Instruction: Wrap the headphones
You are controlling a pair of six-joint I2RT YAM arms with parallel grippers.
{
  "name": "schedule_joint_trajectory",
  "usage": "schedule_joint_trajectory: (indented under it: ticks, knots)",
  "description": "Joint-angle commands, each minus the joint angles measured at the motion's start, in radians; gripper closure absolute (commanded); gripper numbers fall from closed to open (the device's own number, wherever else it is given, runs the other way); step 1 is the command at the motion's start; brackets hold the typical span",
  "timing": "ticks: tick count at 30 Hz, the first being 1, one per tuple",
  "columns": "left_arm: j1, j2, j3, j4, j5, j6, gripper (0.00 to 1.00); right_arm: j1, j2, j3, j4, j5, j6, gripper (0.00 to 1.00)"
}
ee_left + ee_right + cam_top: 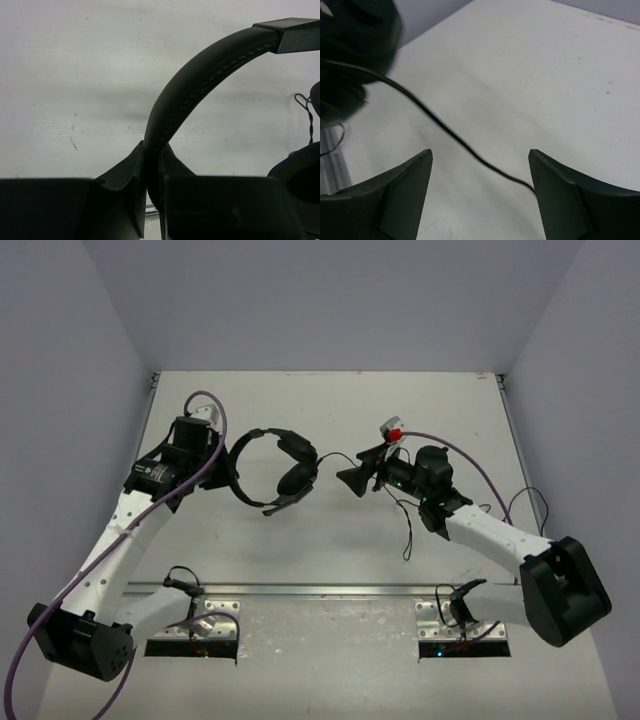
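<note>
The black headphones are held above the table, left of its centre, with the headband curving toward my left arm. My left gripper is shut on the headband, which rises from between its jaws and arcs to the right. An ear cup shows at the right edge of the left wrist view. My right gripper stands open just right of the ear cups. The thin black cable runs slantwise between the right gripper's spread fingers, touching neither pad. The blurred ear cups fill the upper left of that view.
More thin black cable trails down the table under the right arm. Thick purple robot cables loop over both arms. A metal rail runs along the near edge between the arm bases. Pale walls enclose the table on three sides.
</note>
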Motion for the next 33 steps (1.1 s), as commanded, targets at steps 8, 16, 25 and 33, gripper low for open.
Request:
schedule_joint_trajectory:
  ticks: [8, 16, 25, 33]
  knots:
    - [0.002, -0.104, 0.153, -0.019, 0.161, -0.027, 1.00, 0.028, 0.168, -0.023, 0.181, 0.259, -0.155, 0.38]
    - [0.002, -0.147, 0.299, -0.029, 0.212, -0.122, 1.00, 0.037, 0.224, -0.074, 0.330, 0.119, -0.005, 0.35]
    - [0.002, -0.168, 0.331, -0.082, 0.055, -0.274, 1.00, 0.038, 0.233, -0.039, 0.373, 0.021, 0.124, 0.97]
    - [0.002, -0.247, 0.295, 0.029, -0.010, -0.582, 1.00, 0.227, 0.305, 0.217, 0.090, 0.197, 0.052, 0.99]
